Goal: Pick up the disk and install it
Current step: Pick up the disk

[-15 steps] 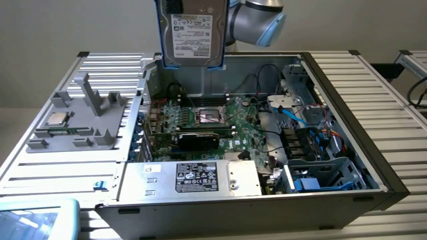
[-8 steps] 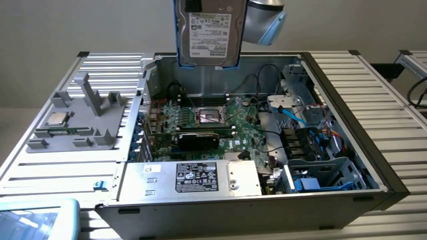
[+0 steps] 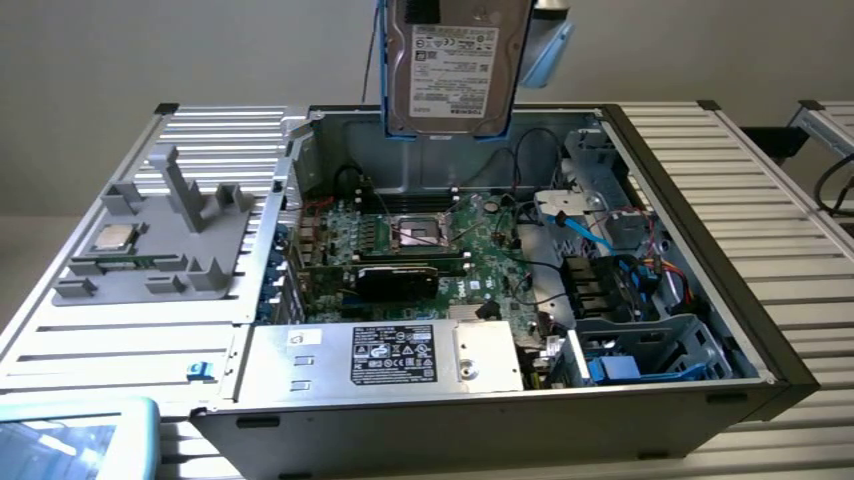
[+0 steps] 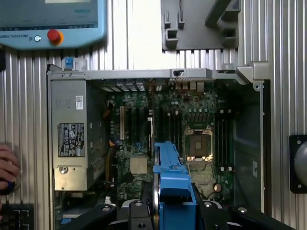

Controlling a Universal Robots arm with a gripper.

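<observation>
Plainly, the disk [image 3: 447,70] is up in the air. It hangs upright over the far part of the open case [image 3: 467,430], with its label facing the exterior camera, its long axis running up and down, and its blue carrier edging both long sides. The gripper [image 4: 175,211] holds it by the upper end. In the wrist view the black fingers [image 4: 129,218] sit on either side of the carrier with the jaws partway in, closed on the disk, which hangs from them with nothing else supporting it. That view looks down along the disk's length, and the ground below it is the board [image 3: 454,250], with the carrier's lower tip showing just beside the socket [image 3: 416,232]. So I judge the disk to be above the board rather than above any slot meant for it. The likely seat is the bay [image 3: 647,345], a grey-blue cage in the case's near corner at the exterior view's right, beside the power supply [image 3: 387,355]. From the disk, the bay therefore lies well below, toward the near wall and off to the exterior view's right, with cables and a fan between the two. The disk's long axis stands vertical. Which way the bay's slot runs I cannot tell, so whether the disk is already turned to suit it is an open question.
</observation>
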